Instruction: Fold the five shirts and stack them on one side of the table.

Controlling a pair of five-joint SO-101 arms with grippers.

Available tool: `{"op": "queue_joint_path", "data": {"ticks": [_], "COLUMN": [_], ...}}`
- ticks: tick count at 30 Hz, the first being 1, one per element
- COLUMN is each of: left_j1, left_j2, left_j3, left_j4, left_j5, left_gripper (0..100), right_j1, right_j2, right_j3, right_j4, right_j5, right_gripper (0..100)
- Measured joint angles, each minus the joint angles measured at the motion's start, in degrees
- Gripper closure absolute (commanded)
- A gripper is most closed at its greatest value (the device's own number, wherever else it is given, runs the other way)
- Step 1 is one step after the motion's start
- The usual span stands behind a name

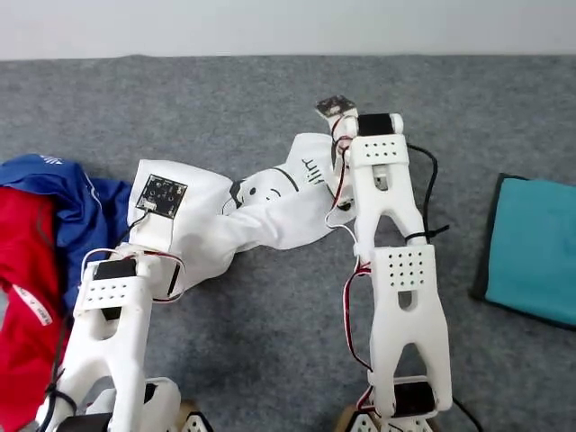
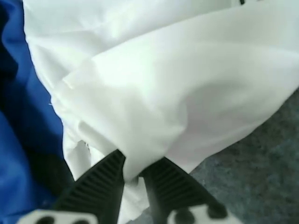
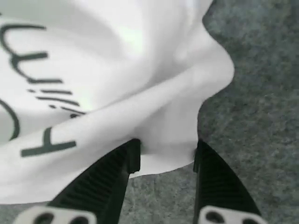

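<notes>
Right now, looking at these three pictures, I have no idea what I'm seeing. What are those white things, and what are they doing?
Those are two white robot arms, the left arm and the right arm, seen from a camera above the grey table. The other two pictures come from a small camera on each arm's wrist, looking at what that arm is working on. The left hand pinches a fold of the white shirt. The right hand is open around another edge of it, near the lettering. A blue shirt and a red shirt lie heaped at one side, and a teal cloth lies flat at the other.
</notes>
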Motion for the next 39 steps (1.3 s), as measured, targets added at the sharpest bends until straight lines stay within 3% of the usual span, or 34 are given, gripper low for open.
{"op": "queue_joint_path", "data": {"ticks": [5, 20, 24, 31, 35, 39], "left_j1": [0.0, 0.0, 0.0, 0.1, 0.1, 0.1], "left_j2": [0.0, 0.0, 0.0, 0.0, 0.0, 0.0], "left_j3": [0.0, -1.3, -12.4, -47.1, -62.9, -70.7], "left_j4": [0.0, -0.7, 8.4, 31.3, 33.7, 32.1], "left_j5": [0.0, 1.0, 3.3, 5.8, 5.8, 3.1], "left_gripper": [100, 100, 100, 100, 100, 100], "right_j1": [0.5, -0.4, -0.3, -0.3, 0.7, 3.3], "right_j2": [0.6, -2.2, -9.5, -25.1, -34.5, -42.5], "right_j3": [-0.6, -12.0, -15.0, -15.7, -15.7, -15.7], "right_j4": [1.5, 2.4, 2.4, 2.5, 2.4, 0.4], "right_j5": [0.0, 2.9, 5.0, 11.7, 13.7, 14.8], "right_gripper": [99.6, 98.8, 98.8, 98.8, 98.8, 98.8]}}
